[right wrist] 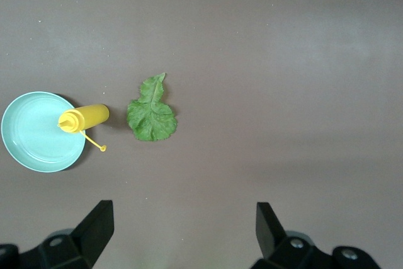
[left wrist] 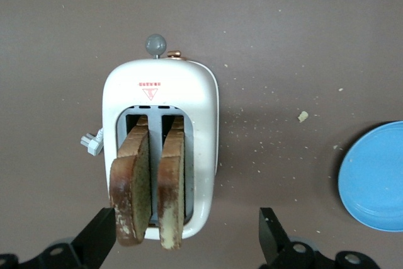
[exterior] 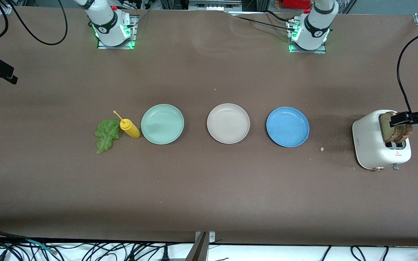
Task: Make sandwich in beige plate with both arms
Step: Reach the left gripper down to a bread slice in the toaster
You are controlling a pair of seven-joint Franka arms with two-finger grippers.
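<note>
Up front, the front view shows the beige plate (exterior: 228,123) bare, between a mint-green plate (exterior: 162,124) and a blue plate (exterior: 287,126). Two toast slices (exterior: 394,127) stand in a white toaster (exterior: 376,145) at the left arm's end; the left gripper (exterior: 405,118) is half cut off at the frame edge beside them. The lettuce leaf (exterior: 106,135) lies by a yellow bottle (exterior: 130,128). In the left wrist view, the jaws stand apart astride the toaster, one finger (left wrist: 101,231) beside a slice; contact is unclear. From the right wrist, the right gripper (right wrist: 182,231) hangs spread above bare table well away from the leaf.
</note>
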